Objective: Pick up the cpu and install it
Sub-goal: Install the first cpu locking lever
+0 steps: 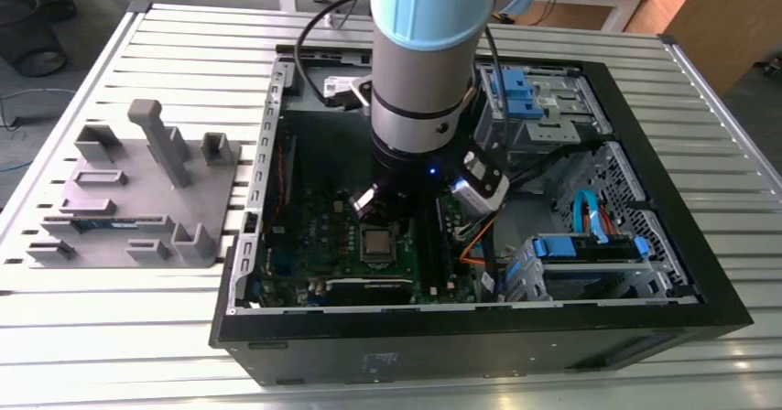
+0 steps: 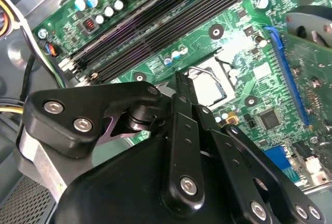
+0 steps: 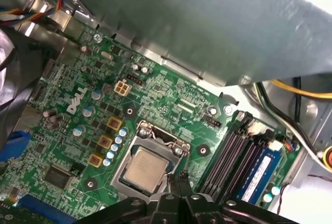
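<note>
You are looking at a slatted metal table (image 1: 110, 328) in a workshop, carrying a grey fixture tray (image 1: 128, 209) beside an open black computer case (image 1: 489, 337). Inside, the arm's gripper (image 3: 179, 178) hangs over the green motherboard (image 3: 78, 125), its fingertips drawn together and holding nothing. The cpu (image 3: 146, 170) lies flat in its socket, just beside those tips.

The robot arm (image 1: 428, 26) wears a pale blue joint cap above a silver-grey wrist ring and black flange, a small blue light glowing at 6 o'clock. In the second wrist view, its gripper (image 2: 179, 86) shows matte black linkage bars pinned with silver screws.
</note>
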### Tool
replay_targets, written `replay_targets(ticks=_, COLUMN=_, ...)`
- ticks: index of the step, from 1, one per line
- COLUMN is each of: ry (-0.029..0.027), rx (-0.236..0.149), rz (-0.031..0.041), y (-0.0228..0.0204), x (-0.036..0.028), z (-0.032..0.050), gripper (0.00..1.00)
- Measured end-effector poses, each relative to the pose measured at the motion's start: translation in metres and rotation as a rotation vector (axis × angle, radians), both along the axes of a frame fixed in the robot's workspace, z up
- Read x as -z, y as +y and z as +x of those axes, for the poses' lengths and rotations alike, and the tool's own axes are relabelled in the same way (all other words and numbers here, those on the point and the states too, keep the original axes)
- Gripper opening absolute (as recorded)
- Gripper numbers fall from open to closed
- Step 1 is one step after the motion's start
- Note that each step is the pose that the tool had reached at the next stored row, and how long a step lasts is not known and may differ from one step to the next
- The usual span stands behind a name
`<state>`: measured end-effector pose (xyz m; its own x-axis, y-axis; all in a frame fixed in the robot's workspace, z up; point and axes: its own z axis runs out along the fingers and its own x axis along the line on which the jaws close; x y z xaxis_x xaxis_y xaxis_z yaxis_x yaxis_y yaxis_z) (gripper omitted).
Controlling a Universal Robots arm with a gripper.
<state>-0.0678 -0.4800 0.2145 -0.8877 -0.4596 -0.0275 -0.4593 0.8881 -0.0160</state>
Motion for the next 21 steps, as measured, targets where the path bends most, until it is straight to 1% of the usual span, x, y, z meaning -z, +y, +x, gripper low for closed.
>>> replay_targets(ticks=2, ry=0.0000, rx=0.007, rz=0.0000, y=-0.0014, x=0.0004, z=-0.0001, gripper=0.11)
replay_targets(ticks=9, ry=0.0000, rx=0.026, rz=-0.0002, y=-0.0040, x=0.0041, z=0.0006, gripper=0.11)
replay_targets(ticks=21, ry=-0.0001, rx=0.046, rz=-0.0002, y=-0.0107, x=0.0090, z=0.0026, gripper=0.11)
